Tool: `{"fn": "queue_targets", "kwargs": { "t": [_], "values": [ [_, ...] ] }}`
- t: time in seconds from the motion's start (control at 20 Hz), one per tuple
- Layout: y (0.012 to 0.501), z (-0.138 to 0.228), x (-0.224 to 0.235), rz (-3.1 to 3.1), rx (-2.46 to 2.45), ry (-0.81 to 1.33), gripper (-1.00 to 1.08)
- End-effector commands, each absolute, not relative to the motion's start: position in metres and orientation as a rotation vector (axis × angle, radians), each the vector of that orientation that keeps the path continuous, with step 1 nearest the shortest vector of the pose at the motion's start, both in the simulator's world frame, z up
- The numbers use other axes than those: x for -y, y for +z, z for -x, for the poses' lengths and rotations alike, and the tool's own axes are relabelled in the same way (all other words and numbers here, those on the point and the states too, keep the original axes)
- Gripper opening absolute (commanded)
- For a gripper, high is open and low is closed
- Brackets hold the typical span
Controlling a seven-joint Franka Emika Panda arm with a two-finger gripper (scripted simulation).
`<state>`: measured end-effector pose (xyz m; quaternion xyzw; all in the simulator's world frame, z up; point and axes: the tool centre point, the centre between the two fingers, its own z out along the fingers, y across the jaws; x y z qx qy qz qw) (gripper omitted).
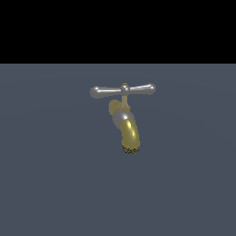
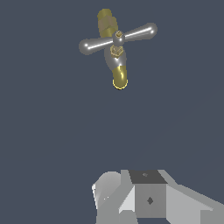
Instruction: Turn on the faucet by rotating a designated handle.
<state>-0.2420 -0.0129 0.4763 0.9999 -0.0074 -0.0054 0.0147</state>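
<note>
From my station, only the gripper's pale grey body shows in the wrist view; its fingertips are out of frame, so I cannot tell whether the jaws are apart or together. It holds nothing I can see. Well ahead of it stands the faucet, brass spout curving down, with the handle crossbar untouched. By my reckoning, the approach, grip and rotation all remain.

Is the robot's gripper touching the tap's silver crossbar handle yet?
Apart. In the wrist view, bare grey floor separates the gripper from the handle; the exterior view shows the faucet alone, no arm near.
</note>
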Motion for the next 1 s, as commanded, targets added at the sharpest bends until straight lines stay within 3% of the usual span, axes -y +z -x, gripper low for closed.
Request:
{"fn": "queue_targets", "kwargs": {
  "t": [0.0, 0.95],
  "values": [
    [0.476, 0.242, 0.013, -3.112, 0.023, -0.017, -1.0],
    [0.446, 0.235, 0.046, -3.101, -0.291, -0.016, -1.0]
  ]
}}
